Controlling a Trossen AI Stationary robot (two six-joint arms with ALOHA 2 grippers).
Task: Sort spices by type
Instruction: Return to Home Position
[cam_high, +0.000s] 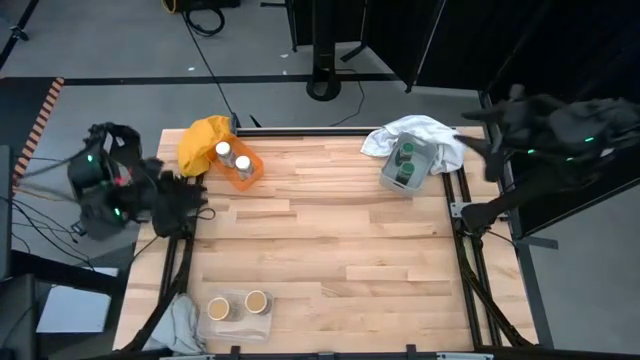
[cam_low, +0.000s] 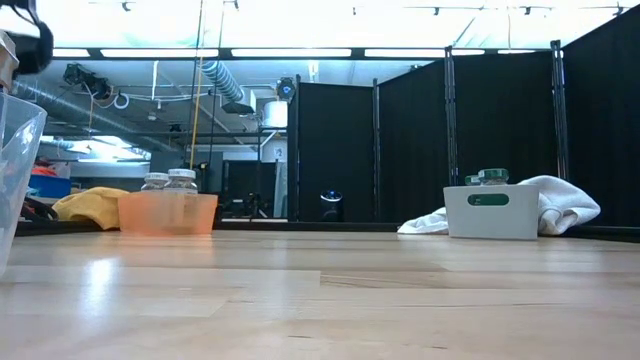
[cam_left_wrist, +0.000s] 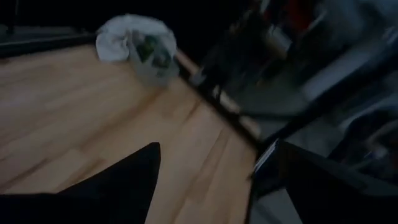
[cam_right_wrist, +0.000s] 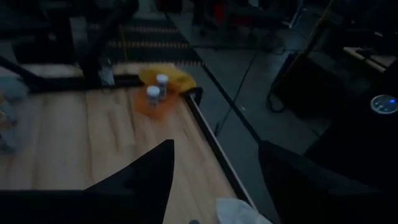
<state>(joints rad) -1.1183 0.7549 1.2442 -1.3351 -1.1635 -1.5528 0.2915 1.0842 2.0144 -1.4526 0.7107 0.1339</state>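
Observation:
Two white-lidded jars (cam_high: 232, 156) stand in the orange tray (cam_high: 250, 175) at the far left. They also show in the right wrist view (cam_right_wrist: 155, 87) and the low view (cam_low: 170, 182). Two green-lidded jars (cam_high: 404, 164) sit in the grey tray (cam_high: 388, 175) at the far right, with their green lids (cam_low: 492, 175) showing in the low view. Two tan-lidded jars (cam_high: 237, 305) stand in the clear tray (cam_high: 240, 325) at the near edge. My left gripper (cam_high: 190, 203) hangs open over the table's left edge, also seen in its wrist view (cam_left_wrist: 211, 180). My right gripper (cam_high: 485, 135) is open beyond the far right corner, also seen in its wrist view (cam_right_wrist: 214, 177).
A yellow cloth (cam_high: 203, 138) lies behind the orange tray. A white cloth (cam_high: 420, 130) lies behind the grey tray, and a grey cloth (cam_high: 180, 322) lies at the near left corner. The wooden table (cam_high: 340, 250) is bare in its middle and near right.

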